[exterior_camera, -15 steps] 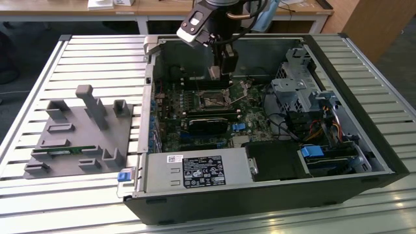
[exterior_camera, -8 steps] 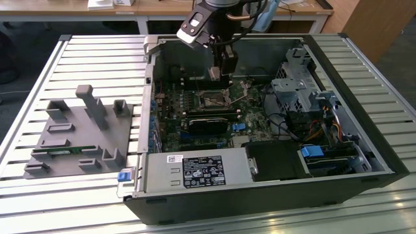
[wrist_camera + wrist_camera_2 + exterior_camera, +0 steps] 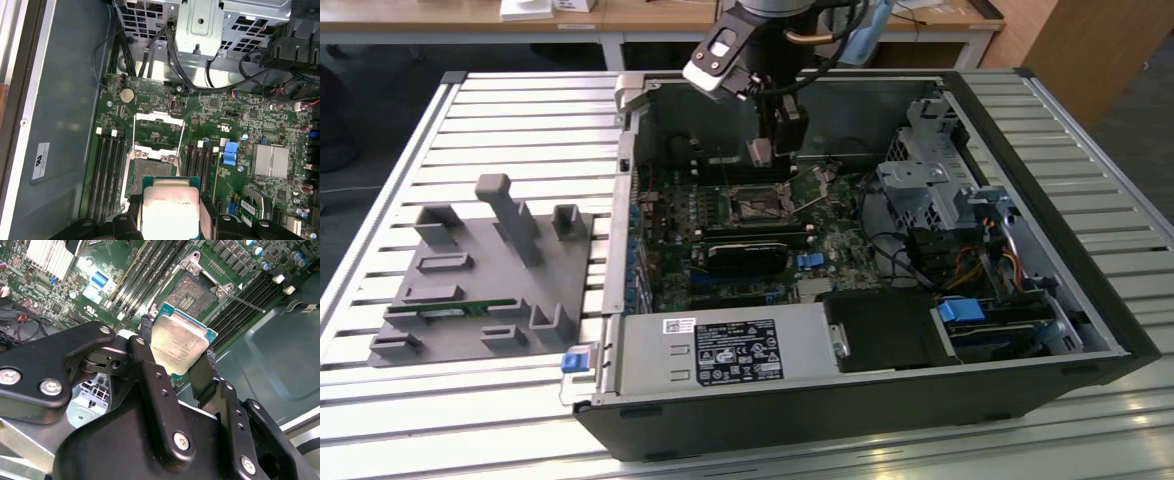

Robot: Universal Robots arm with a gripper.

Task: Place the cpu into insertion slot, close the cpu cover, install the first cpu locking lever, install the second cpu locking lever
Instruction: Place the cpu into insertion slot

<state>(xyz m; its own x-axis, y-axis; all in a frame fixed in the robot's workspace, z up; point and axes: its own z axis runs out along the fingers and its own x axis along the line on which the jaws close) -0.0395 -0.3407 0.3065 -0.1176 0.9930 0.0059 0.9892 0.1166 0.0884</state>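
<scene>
Second wrist view, hand (image 3: pixel 177 347) clamped on cpu (image 3: pixel 184 336) near bare insertion slot (image 3: pixel 192 295), exterior view, computer case (image 3: pixel 1067 200)

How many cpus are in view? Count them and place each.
1. The cpu is gripped in the claw, above the motherboard and not yet in the empty insertion slot. Others could lie hidden.
</scene>
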